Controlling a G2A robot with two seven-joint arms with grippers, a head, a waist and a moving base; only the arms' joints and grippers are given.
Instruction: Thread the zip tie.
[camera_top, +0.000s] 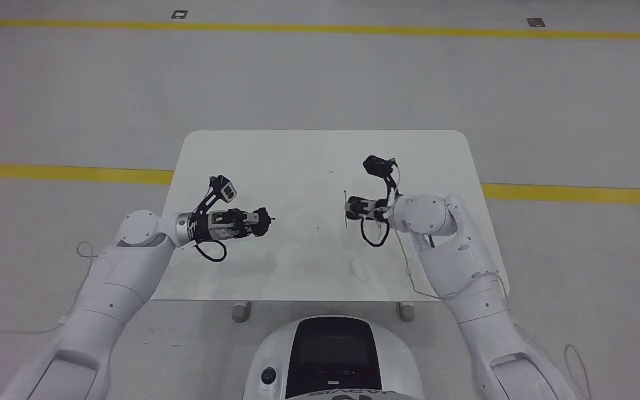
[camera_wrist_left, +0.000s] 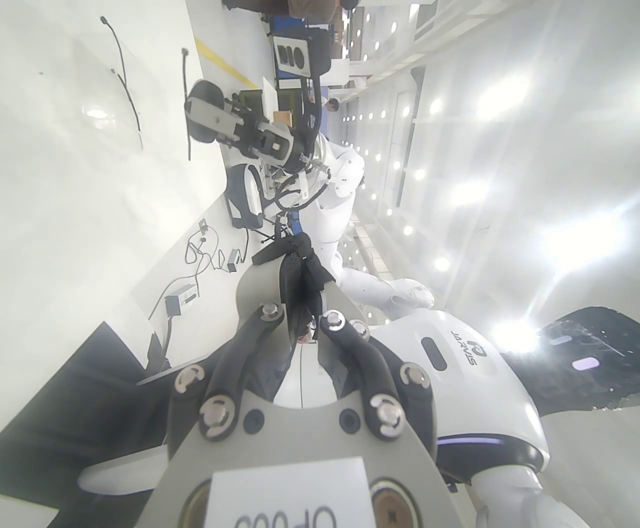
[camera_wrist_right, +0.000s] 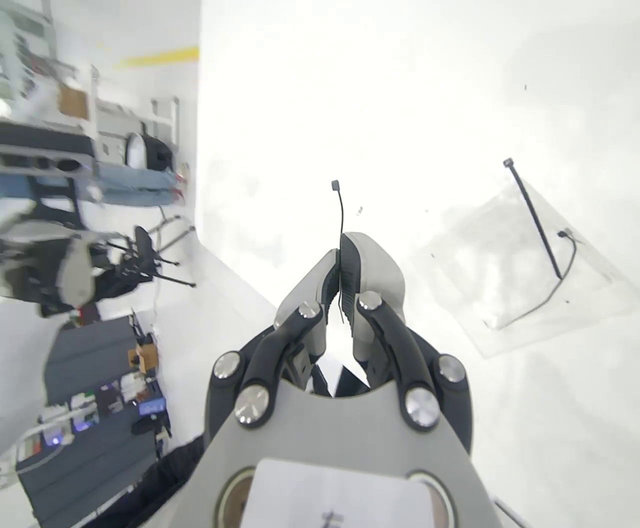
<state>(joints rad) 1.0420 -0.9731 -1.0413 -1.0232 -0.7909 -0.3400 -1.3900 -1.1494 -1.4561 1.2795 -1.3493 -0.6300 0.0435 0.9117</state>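
Right wrist view — thin black zip tie (camera_wrist_right: 341, 210), square head, tight in closed right gripper (camera_wrist_right: 340, 250)

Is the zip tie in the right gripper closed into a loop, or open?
Open. The zip tie runs nearly straight out of the right gripper, its head free at the far end, nothing threaded through it.

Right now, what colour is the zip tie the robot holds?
Black zip tie, clearest in the right wrist view.
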